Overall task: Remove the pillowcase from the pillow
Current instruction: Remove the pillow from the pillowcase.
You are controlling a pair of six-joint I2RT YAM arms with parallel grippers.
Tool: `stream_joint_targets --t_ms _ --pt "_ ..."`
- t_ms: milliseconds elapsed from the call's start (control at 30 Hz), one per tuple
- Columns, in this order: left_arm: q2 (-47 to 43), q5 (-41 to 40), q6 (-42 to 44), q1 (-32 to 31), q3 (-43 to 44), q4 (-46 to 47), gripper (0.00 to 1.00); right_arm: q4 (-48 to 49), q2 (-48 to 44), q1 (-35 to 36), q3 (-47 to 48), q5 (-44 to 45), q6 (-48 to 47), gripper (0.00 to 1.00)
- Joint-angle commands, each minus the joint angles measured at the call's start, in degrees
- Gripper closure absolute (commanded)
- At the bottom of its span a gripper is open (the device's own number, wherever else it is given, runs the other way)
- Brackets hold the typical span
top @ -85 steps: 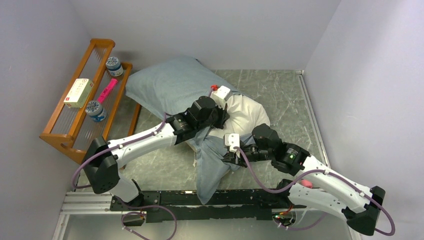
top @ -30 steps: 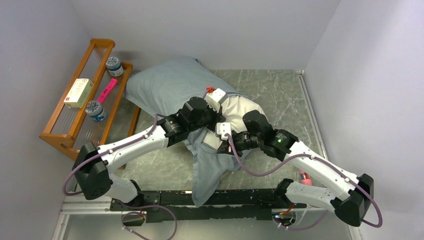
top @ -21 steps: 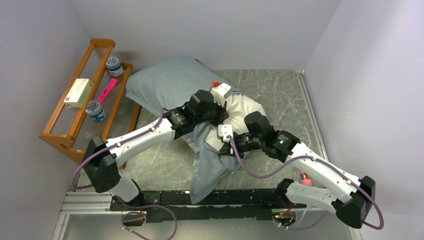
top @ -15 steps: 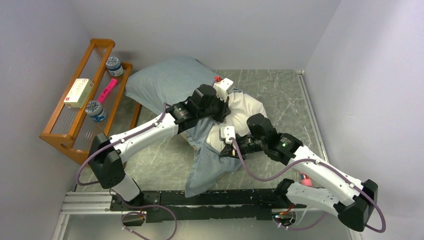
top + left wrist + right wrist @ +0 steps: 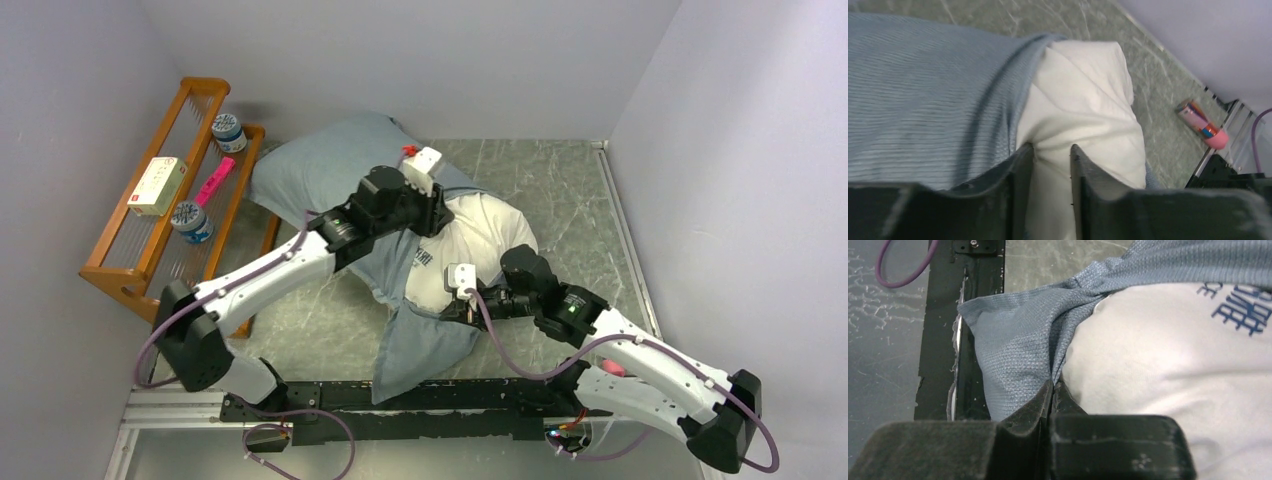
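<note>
The grey-blue pillowcase (image 5: 320, 170) still covers the far left part of the white pillow (image 5: 485, 235), whose near right end is bare and shows dark lettering. A loose flap of the pillowcase hangs toward the front rail. My left gripper (image 5: 438, 213) is opening at a bunched fold of the pillow (image 5: 1083, 90), right beside the pillowcase's edge (image 5: 923, 100); its fingertips (image 5: 1024, 152) are apart over white cloth. My right gripper (image 5: 447, 312) is shut on the pillowcase (image 5: 1018, 345) next to the pillow (image 5: 1173, 365).
A wooden rack (image 5: 150, 270) stands at the left wall with two jars, a box and a pink item. A pink bottle (image 5: 612, 367) lies by the right arm's base; it also shows in the left wrist view (image 5: 1200, 125). The black rail (image 5: 400, 400) runs along the front.
My left gripper has moved back and left without the pillow. My right gripper is still at the pillowcase flap. More white pillow and its lettering are bare.
</note>
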Motion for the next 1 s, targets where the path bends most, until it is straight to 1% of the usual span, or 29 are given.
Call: stream_joint_targets --t_ms 0,67,133,200,300,500,633,800,867,967 --pt "-9.2 -0.7 1.3 2.1 -4.0 5.9 0.54 7.9 -1.3 1.1 -2.5 -2.7 3.1 1.0" --pt "-12.1 1.2 1.3 2.0 -6.6 3.9 0.45 10.1 -0.8 1.1 -3.3 -3.3 3.1 1.0" --pt "-14.7 3.0 1.5 1.5 -8.1 1.4 0.4 11.8 -0.7 1.2 -4.2 -3.5 3.4 1.0" --pt "-17.1 3.5 1.8 0.1 -9.5 -1.3 0.36 13.7 -0.9 1.1 -5.1 -3.3 3.8 1.0" --pt "-20.3 1.8 1.7 -3.3 -11.7 -4.5 0.32 15.5 -1.2 1.2 -5.8 -3.2 4.1 1.0" --pt "-22.0 -3.8 -1.2 -10.5 -12.0 -12.4 0.26 16.0 -1.1 1.1 -6.0 -3.5 4.1 1.0" --pt "-22.5 -7.6 -4.5 -14.7 -11.3 -15.8 0.23 16.2 -1.6 1.2 -6.4 -3.2 4.2 1.0" --pt "-21.1 -11.7 -7.5 -16.1 -10.7 -19.1 0.22 16.9 -1.9 1.2 -6.6 -3.6 4.8 1.0" --pt "-20.2 -12.2 -8.2 -16.5 -10.8 -19.3 0.22 16.6 -1.9 1.1 -6.4 -3.6 4.7 1.0" --pt "-18.8 -14.9 -9.0 -17.3 -11.2 -19.1 0.22 16.4 -2.0 1.1 -6.2 -3.6 4.4 1.0"
